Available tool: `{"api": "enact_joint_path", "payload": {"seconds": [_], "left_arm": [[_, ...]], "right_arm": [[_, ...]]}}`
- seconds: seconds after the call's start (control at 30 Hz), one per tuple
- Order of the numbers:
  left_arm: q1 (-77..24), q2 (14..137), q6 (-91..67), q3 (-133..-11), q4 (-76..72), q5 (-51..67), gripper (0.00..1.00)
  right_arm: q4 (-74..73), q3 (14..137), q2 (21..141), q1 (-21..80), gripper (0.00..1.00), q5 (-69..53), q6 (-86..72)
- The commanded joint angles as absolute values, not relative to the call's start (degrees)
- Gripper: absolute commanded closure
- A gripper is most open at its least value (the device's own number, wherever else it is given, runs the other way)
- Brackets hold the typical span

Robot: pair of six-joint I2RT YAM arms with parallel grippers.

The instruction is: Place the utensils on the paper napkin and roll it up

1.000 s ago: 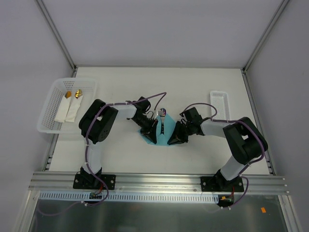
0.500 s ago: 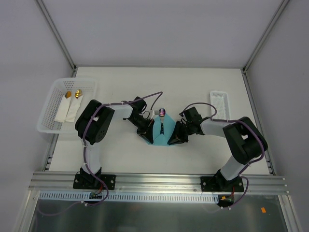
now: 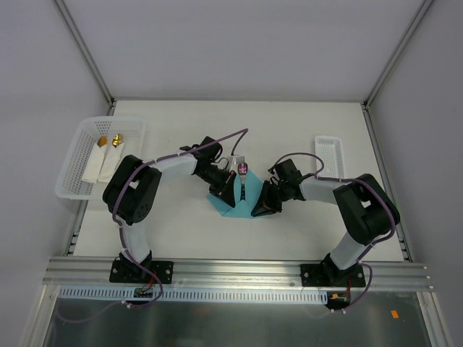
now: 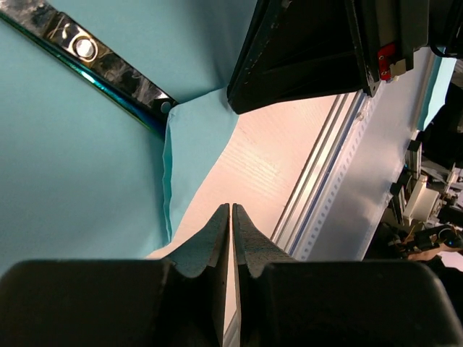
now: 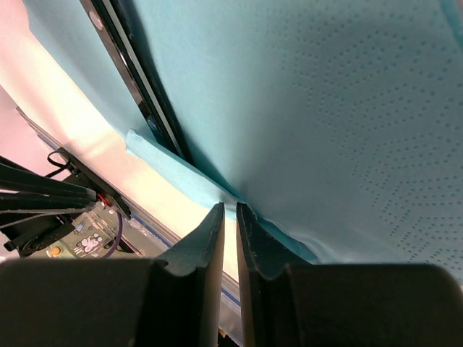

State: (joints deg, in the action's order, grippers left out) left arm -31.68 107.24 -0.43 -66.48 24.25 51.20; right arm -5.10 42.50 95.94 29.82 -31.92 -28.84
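Observation:
The teal paper napkin (image 3: 233, 204) lies at the table's middle between both grippers. The utensils (image 3: 244, 169) lie on it, their purplish heads sticking out past its far edge. A dark shiny handle shows in the left wrist view (image 4: 94, 54) and in the right wrist view (image 5: 137, 79). My left gripper (image 3: 224, 189) is shut with nothing seen between its tips (image 4: 231, 207), which sit next to a folded napkin corner (image 4: 195, 144). My right gripper (image 3: 259, 205) is shut on the napkin's right edge (image 5: 229, 207), and the sheet (image 5: 325, 108) rises beside it.
A white basket (image 3: 72, 170) at the left holds two white rolled napkins with gold-tipped utensils (image 3: 107, 159). A small white tray (image 3: 329, 155) stands at the right. The metal rail (image 3: 239, 271) runs along the near edge.
My left gripper has shifted up. The napkin's left side has dropped from its raised tent shape. The right gripper has barely moved.

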Motion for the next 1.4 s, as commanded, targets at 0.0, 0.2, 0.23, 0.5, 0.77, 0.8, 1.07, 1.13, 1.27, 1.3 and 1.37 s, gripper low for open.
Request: {"api": "enact_joint_path", "payload": {"seconds": [0.0,0.2,0.23,0.5,0.77,0.8,1.07,1.13,1.27,1.3,1.37], "left_arm": [[-32.9,107.7,-2.1,-66.2,21.9,52.6,0.95],[-33.2,109.7,-3.3,-66.5,20.0,52.3,0.95],[-33.3,110.1,-3.6,-66.5,19.9,52.3,0.95],[-34.3,113.0,-4.8,-67.6,19.0,51.9,0.96],[-33.5,116.5,-8.4,-67.7,18.9,47.6,1.0],[-33.3,116.6,-8.6,-67.8,18.8,47.5,1.0],[-33.1,117.2,-9.5,-67.8,18.9,47.2,1.0],[-33.1,117.1,-9.4,-67.7,18.9,47.2,1.0],[-33.1,117.1,-9.3,-67.7,18.9,47.3,1.0],[-33.1,117.1,-9.4,-67.7,18.9,47.4,1.0],[-33.1,117.2,-9.3,-67.7,18.9,47.5,1.0]], "right_arm": [[-7.0,43.7,97.0,29.7,0.85,-29.0,-26.9],[-6.9,43.8,97.2,29.6,0.85,-29.1,-27.0],[-7.0,43.8,97.2,29.6,0.85,-29.2,-27.0],[-7.0,44.3,97.5,29.7,0.85,-29.5,-27.0],[-7.8,45.2,96.1,29.7,0.84,-30.1,-27.2],[-8.3,45.3,95.6,29.8,0.84,-30.0,-27.2],[-9.8,43.9,85.0,29.4,0.6,-28.0,-30.3],[-10.4,43.0,82.5,29.1,0.52,-26.6,-31.2],[-11.1,39.8,78.7,28.7,0.47,-25.6,-32.3],[-11.0,39.2,78.2,28.7,0.47,-25.4,-32.6],[-10.6,38.1,78.0,28.7,0.48,-25.1,-32.8]]}}
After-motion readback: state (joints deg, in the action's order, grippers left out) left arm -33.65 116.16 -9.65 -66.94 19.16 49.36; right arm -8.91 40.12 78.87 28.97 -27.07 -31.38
